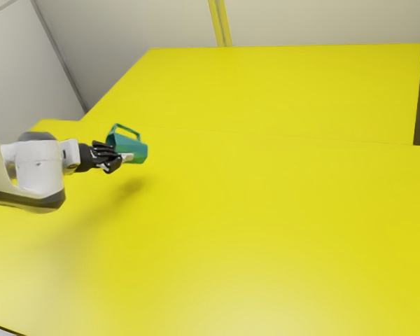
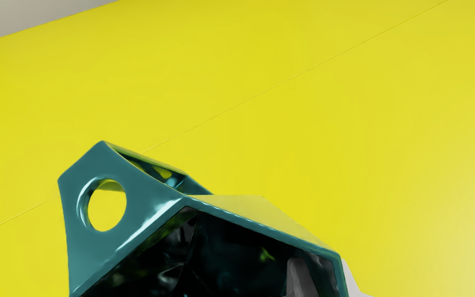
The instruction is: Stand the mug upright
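Mug: The teal mug (image 1: 139, 151), its sides cut in flat facets, hangs in the gripper's hold above the tabletop, toward the exterior view's left. It lies on its side in the air rather than upright, the base toward the exterior view's right.
Mouth: In the wrist view the open end faces the camera on the hand, showing a dark, glossy interior and an angular rim (image 2: 262, 228).
Handle: The handle (image 1: 128, 130) points upward in the exterior view; seen from the wrist, it carries a round hole.
Gripper: The black gripper (image 1: 127, 158) pinches the mug by its side wall, fingers drawn close together with that wall between them. One grey finger (image 2: 300, 278) reaches inside the mouth, while a paler one stands against the outside.
Arm: The white arm (image 1: 38, 166) enters from the exterior view's left, stretched out level behind the mug.
Tabletop: Bright yellow, the tabletop (image 1: 266, 231) carries a soft shadow (image 1: 131, 187) below the mug and the arm.
Background: A second yellow surface (image 1: 280, 91) adjoins it along a thin seam, with a pale wall (image 1: 322, 21) beyond, marked by a yellow upright strip (image 1: 220, 22).
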